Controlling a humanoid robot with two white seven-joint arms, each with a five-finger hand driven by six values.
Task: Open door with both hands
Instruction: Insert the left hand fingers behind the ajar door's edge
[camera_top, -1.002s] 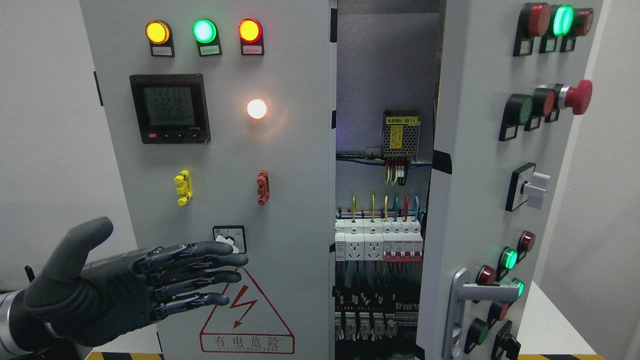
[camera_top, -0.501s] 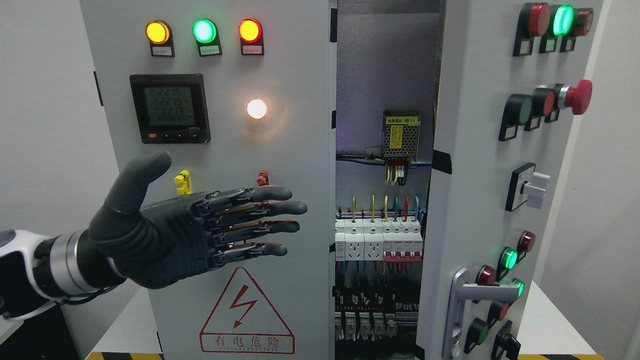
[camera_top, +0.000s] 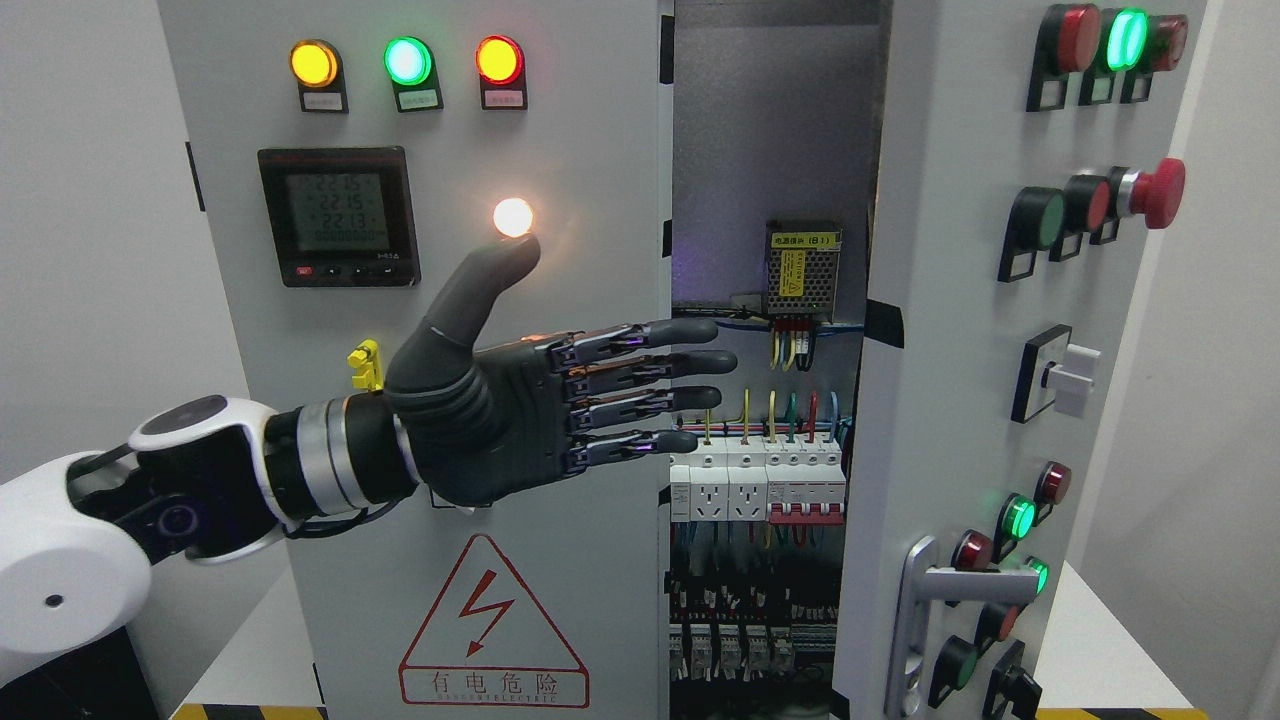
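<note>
A: The left hand (camera_top: 540, 400) is flat and fully spread, thumb up, four fingers (camera_top: 660, 365) straight, holding nothing. Why there?

B: Measure everything from the left door (camera_top: 430, 350). The hand hovers in front of it with the fingertips past its free right edge, over the gap. I'd judge it means to hook behind the right door's edge and swing that panel further out.

A: And the other leaf?

B: The right door (camera_top: 1010, 360), right of the gap, already stands swung outward, its handle (camera_top: 935, 600) low down and untouched. Between the two doors, breakers (camera_top: 760, 485) and wiring show.

A: Smaller things?

B: A white lamp (camera_top: 513, 216) on the left door glows just above the thumb tip.
</note>
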